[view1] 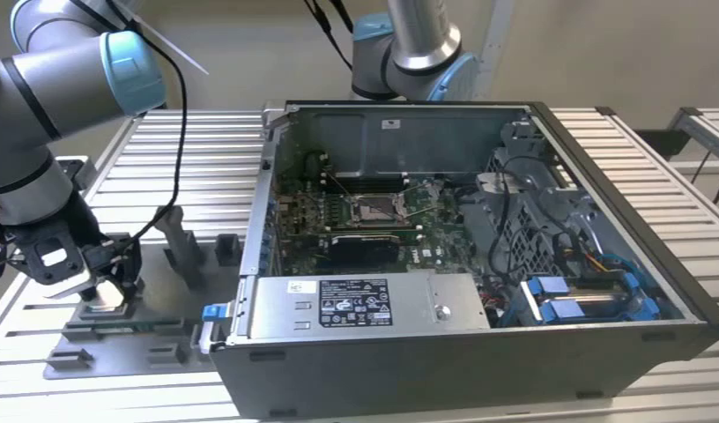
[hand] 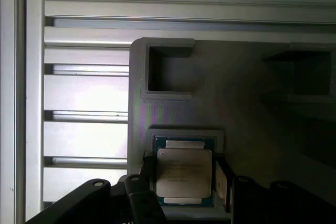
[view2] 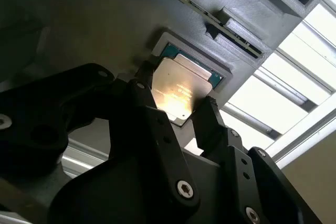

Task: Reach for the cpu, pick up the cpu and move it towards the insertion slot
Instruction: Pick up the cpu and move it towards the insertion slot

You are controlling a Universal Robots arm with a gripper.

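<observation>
Hovers at lower left of the exterior view over the grey fixture plate (view1: 159, 304), gripper (view1: 101, 289) spread unclamped astride the cpu (hand: 184, 174), nested flat there for an edge grip, well left of the computer case (view1: 454, 361) and its central socket (view1: 372, 209).

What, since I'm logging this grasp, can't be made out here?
Second wrist view: the gripper covers part of the cpu; glare washes out its top.
First wrist view: shadow obscures some pockets of the fixture.
Exterior view: the gripper hides the cpu; the socket is too small to show its latch.
</observation>
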